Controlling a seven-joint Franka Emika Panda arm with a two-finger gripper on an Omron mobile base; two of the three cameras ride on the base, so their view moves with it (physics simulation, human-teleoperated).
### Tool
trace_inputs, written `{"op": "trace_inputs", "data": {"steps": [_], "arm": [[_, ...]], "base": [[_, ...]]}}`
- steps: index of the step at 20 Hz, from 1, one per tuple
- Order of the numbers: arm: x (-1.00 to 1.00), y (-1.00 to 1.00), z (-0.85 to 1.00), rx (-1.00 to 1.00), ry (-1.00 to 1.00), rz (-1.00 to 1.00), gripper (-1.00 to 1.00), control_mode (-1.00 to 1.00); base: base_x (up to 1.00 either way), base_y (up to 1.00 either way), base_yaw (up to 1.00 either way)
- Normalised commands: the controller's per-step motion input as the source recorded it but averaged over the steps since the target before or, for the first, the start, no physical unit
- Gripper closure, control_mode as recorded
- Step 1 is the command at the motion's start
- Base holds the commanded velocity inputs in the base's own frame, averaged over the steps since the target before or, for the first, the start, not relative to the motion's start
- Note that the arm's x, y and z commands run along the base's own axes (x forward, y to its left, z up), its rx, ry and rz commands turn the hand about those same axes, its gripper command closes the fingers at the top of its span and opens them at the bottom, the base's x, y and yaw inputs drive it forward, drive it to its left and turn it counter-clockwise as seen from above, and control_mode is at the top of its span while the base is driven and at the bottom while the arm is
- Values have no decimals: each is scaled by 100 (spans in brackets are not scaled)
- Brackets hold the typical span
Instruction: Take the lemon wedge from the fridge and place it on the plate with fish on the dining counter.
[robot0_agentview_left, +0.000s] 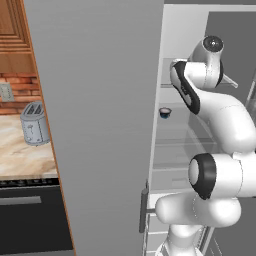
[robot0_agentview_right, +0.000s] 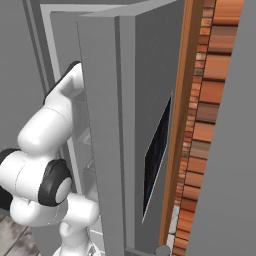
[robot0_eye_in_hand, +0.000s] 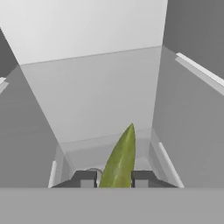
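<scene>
Clearly the gripper pinches the lemon wedge between its fingertips, inside the fridge, over a glass shelf. Risk: the thin wedge stands on edge and may slip or twist out on withdrawal, or the arm may clip the door. Contact depth on the wedge is cut off below; plate and counter lie elsewhere.

A grey toaster stands upright on the marbled worktop, with a brick wall behind it. A small dark bowl sits on a shelf.
</scene>
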Motion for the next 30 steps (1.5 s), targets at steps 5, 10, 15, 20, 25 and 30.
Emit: {"op": "trace_inputs", "data": {"steps": [5,10,15,20,25,30], "arm": [[0,0,0,0,0,0,100,-100],[-51,10,14,0,-4,0,100,-100],[-97,23,25,0,-7,0,100,-100],[-100,52,10,0,-9,0,100,-100],[-100,78,0,0,-9,0,100,-100],[-100,90,0,0,-7,0,100,-100]], "base": [[0,0,0],[0,0,0],[0,0,0],[0,0,0],[0,0,0],[0,0,0]]}}
